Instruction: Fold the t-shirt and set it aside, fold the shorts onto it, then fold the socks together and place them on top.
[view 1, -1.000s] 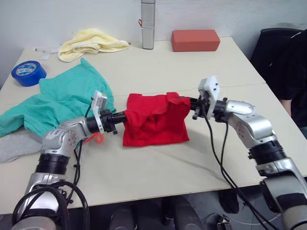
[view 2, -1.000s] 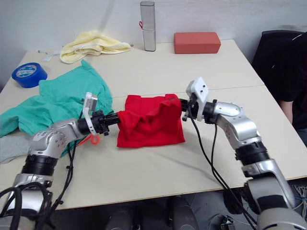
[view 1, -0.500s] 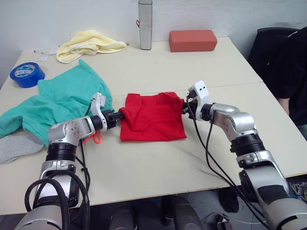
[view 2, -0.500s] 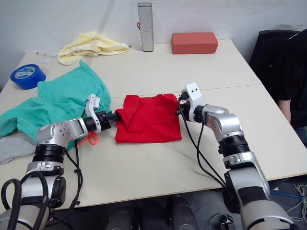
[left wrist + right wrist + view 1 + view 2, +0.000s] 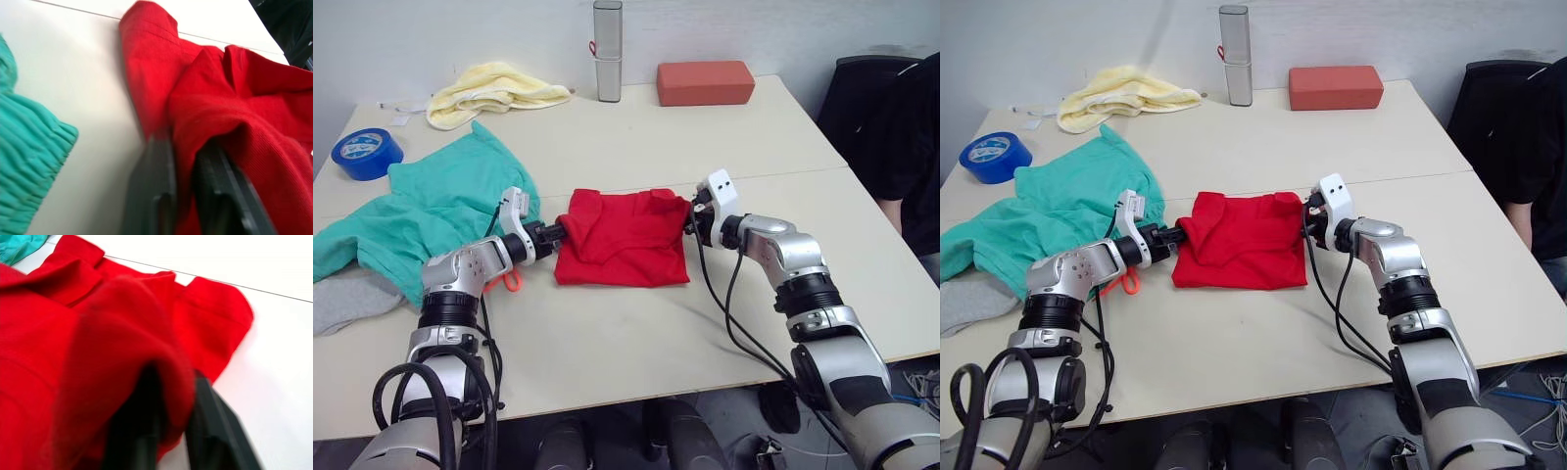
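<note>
The red t-shirt (image 5: 622,253) lies folded in a rough square at the middle of the table. My left gripper (image 5: 554,235) is shut on its left edge, with red cloth pinched between the black fingers (image 5: 157,196). At the shirt's right edge my right gripper (image 5: 689,217) is likewise shut on a fold of red fabric between its fingers (image 5: 211,431). The teal shorts (image 5: 431,208) are spread out to the left, their orange drawstring (image 5: 509,282) peeking out under my left forearm. A grey sock (image 5: 342,299) lies at the far left front.
A pale yellow cloth (image 5: 494,86) sits at the back left, with a blue tape roll (image 5: 367,150) in front of it. A silver cylinder (image 5: 607,37) and a red block (image 5: 705,81) stand along the back edge. A dark chair (image 5: 891,117) is at the right.
Both grippers have come down and the t-shirt, held bunched above the table before, now lies flatter on it. The camera has shifted slightly.
</note>
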